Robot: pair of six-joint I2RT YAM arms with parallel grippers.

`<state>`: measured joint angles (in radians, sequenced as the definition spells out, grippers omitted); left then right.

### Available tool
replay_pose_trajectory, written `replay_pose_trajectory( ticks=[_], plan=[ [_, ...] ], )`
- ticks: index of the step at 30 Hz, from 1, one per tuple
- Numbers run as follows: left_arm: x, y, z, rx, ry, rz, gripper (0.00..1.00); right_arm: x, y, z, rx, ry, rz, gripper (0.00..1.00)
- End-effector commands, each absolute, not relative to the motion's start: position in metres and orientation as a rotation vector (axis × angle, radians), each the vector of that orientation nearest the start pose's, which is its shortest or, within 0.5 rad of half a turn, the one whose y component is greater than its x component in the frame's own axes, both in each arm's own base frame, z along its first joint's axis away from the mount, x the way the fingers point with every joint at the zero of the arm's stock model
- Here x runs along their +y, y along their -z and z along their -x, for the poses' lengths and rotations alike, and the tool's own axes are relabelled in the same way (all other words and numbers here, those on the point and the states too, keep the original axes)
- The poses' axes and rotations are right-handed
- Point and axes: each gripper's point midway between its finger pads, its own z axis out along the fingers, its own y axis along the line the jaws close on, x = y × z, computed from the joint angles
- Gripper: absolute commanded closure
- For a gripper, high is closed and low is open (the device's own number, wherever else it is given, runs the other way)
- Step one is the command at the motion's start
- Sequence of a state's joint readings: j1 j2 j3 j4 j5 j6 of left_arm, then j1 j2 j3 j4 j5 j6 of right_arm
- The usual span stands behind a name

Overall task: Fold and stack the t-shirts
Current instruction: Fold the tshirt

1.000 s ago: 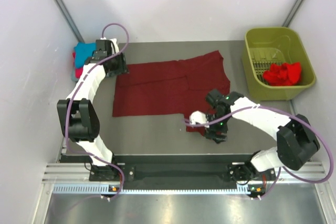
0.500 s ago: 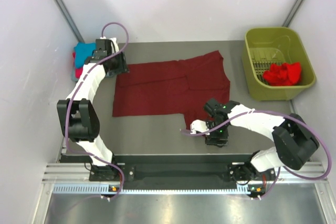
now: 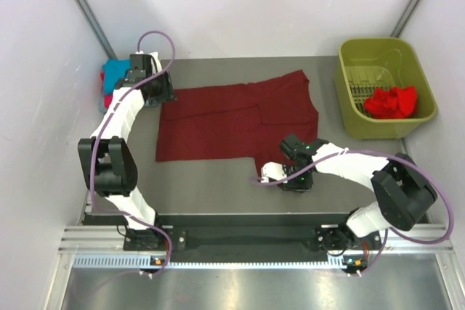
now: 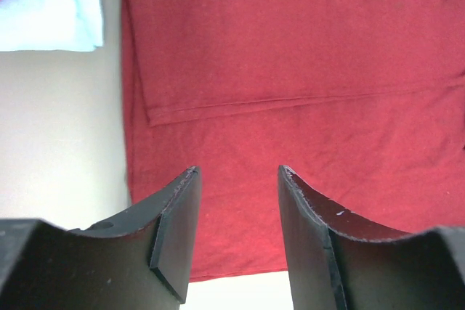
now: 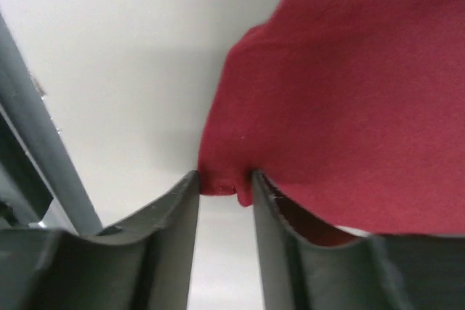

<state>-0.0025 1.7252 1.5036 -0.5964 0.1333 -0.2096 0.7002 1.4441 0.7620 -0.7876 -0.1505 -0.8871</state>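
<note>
The maroon shirt lies spread flat on the counter, its near right corner pinched in my right hand, I judge to lift it over for a fold, while my left hand hovers released above the far left edge.

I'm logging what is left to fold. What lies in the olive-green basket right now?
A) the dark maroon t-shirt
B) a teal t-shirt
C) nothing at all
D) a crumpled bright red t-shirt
D: a crumpled bright red t-shirt lies inside the olive-green basket, while the dark maroon t-shirt is spread out on the table.
</note>
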Motion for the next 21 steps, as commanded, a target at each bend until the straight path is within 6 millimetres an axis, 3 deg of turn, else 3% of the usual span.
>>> replay_pose_trajectory(
  ticks=[1,5,9,12,16,21],
  plan=[
    [-0.021,-0.193,-0.456,2.315,0.245,0.205,0.48,0.14,-0.001,-0.164,2.104,-0.256,2.185,0.67],
    [-0.012,-0.181,-0.44,2.362,0.217,0.263,0.49,0.139,-0.004,-0.169,2.104,-0.218,2.181,0.85],
    [0.0,-0.162,-0.395,2.467,0.252,0.412,0.48,0.14,-0.015,-0.178,2.113,-0.195,2.131,1.0],
    [-0.008,-0.134,-0.355,2.601,0.344,0.506,0.46,0.141,-0.022,-0.187,2.127,-0.186,2.078,1.0],
    [-0.007,-0.101,-0.318,2.684,0.39,0.662,0.44,0.145,-0.027,-0.198,2.134,-0.178,2.035,1.0],
    [-0.003,-0.081,-0.299,2.72,0.447,0.796,0.44,0.147,-0.03,-0.204,2.135,-0.176,2.027,1.0]
  ],
)
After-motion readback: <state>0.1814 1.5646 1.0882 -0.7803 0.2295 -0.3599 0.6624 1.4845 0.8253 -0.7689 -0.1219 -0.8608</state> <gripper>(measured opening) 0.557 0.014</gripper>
